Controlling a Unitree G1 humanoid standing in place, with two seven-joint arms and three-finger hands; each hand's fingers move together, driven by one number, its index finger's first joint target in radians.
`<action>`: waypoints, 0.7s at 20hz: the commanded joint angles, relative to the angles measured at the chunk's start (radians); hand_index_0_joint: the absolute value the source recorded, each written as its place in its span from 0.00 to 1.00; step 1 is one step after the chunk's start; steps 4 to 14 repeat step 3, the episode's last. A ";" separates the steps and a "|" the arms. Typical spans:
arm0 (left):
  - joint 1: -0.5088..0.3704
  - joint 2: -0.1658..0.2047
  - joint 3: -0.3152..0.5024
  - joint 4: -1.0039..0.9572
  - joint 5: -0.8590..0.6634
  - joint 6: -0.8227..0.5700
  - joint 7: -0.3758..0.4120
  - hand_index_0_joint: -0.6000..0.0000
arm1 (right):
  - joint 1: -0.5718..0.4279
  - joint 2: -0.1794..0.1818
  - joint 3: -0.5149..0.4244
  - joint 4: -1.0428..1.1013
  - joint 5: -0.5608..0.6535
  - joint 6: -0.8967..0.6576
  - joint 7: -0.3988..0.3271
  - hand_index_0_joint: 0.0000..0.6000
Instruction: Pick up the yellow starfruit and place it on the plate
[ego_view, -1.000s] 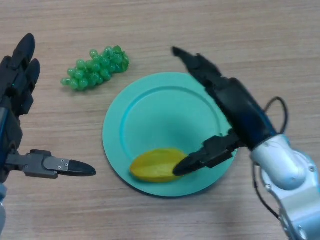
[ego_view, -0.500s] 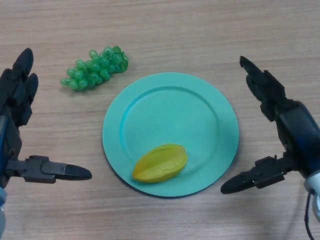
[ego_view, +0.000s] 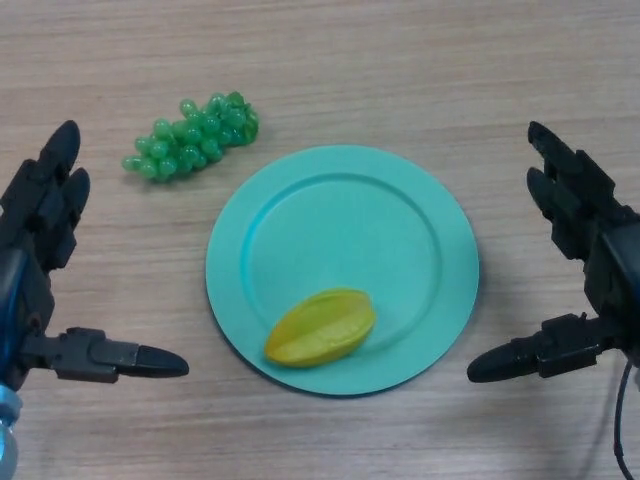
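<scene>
The yellow starfruit (ego_view: 320, 327) lies on its side on the near part of the teal plate (ego_view: 350, 220), close to the front rim. My right hand (ego_view: 583, 250) is off the plate at the right edge of the view, open, with fingers straight and thumb pointing left toward the rim. At the left edge my left hand (ego_view: 40, 260) is open too, its thumb stretched toward the plate. Neither hand touches the fruit or the plate.
A bunch of green grapes (ego_view: 192, 137) lies on the wooden table (ego_view: 400, 60) beyond the plate's left side.
My right hand has let go of the starfruit and drawn back to the right, off the plate. The starfruit stays where it was set down. The left hand has barely shifted.
</scene>
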 joint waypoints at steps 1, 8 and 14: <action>-0.012 0.038 0.023 -0.089 -0.042 -0.041 -0.001 1.00 | -0.034 -0.023 -0.032 -0.048 -0.010 -0.109 -0.041 0.00; -0.005 0.035 0.007 -0.087 -0.004 -0.035 -0.030 1.00 | -0.028 -0.024 -0.037 -0.045 -0.038 -0.121 -0.042 0.00; -0.005 0.035 0.007 -0.087 -0.004 -0.035 -0.030 1.00 | -0.028 -0.024 -0.037 -0.045 -0.038 -0.121 -0.042 0.00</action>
